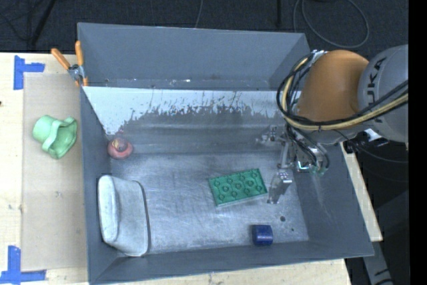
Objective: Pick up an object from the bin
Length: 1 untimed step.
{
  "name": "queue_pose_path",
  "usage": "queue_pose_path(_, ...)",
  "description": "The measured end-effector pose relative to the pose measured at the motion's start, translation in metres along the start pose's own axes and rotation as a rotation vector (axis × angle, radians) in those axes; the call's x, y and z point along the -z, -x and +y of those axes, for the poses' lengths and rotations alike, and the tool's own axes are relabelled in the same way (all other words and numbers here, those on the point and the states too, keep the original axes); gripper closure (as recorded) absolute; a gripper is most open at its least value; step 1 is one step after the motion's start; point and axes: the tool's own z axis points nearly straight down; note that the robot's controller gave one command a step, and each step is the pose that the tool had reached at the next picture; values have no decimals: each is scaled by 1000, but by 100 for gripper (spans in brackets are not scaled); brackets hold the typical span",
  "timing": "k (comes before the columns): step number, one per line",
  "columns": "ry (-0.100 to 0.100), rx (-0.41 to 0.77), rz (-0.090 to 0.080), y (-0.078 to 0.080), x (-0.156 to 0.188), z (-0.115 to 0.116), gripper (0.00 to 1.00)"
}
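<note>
My gripper (276, 194) hangs low in the right part of the bin, just off the right edge of a flat green studded plate (237, 187) that lies on the floor. Nothing shows held in it. A small blue block (262, 233) lies near the front wall, a little below and to the left of the gripper.
A white-grey cushion-like pad (122, 213) lies in the front left corner. A small pink round thing (120, 147) sits by the left wall further back. The arm with its orange cover and cables comes in over the right rim.
</note>
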Motion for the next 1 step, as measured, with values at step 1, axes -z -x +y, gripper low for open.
queue_pose_path(1, -1, 66, -14, -9, -65, 12, 0)
